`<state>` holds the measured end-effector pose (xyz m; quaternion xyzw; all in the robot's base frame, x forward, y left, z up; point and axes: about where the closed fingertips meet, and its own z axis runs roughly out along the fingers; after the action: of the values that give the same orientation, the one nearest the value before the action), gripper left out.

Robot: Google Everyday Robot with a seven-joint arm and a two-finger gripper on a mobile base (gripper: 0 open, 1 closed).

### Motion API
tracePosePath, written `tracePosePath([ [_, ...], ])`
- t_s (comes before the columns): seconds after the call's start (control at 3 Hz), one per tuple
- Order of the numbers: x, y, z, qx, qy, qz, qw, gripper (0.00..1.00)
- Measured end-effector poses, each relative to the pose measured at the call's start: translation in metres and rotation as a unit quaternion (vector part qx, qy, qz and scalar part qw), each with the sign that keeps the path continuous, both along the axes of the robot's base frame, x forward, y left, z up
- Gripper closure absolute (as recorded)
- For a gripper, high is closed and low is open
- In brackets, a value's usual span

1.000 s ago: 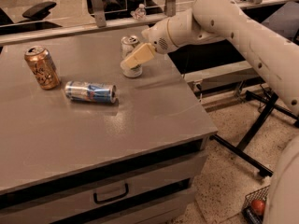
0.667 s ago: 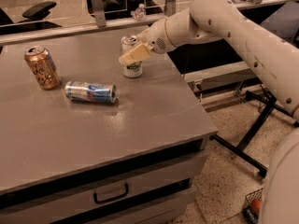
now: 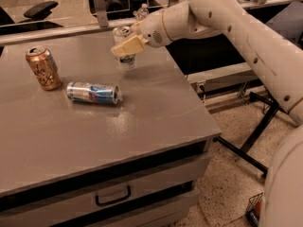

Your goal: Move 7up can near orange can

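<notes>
The 7up can (image 3: 127, 62), white-silver with a green band, stands upright at the far middle of the grey table (image 3: 142, 126). My gripper (image 3: 121, 48) reaches in from the right and is shut on the can's upper half, with one tan finger (image 3: 129, 45) across its front. I cannot tell whether the can's base touches the table. The orange can (image 3: 43, 68), copper with dark lettering, stands upright at the far left of the table, well to the left of the 7up can.
A silver-and-blue can (image 3: 93, 92) lies on its side between the two cans, a little nearer the front. A clear bottle (image 3: 143, 11) stands behind the table's far rail. The table's right edge drops to a floor with black frame legs (image 3: 258, 131).
My gripper has moved left and slightly up with the 7up can in it, toward the orange can. The orange can and the silver-and-blue can have not moved.
</notes>
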<state>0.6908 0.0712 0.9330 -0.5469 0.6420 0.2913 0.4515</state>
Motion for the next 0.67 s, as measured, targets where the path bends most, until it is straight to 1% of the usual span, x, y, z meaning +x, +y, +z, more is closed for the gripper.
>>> tracePosePath([
  [0.33,-0.007,0.031,0.016,0.021,-0.006,0.02,0.9996,1.0],
  [0.67,-0.015,0.073,0.02,0.038,-0.001,0.037,0.9986,1.0],
])
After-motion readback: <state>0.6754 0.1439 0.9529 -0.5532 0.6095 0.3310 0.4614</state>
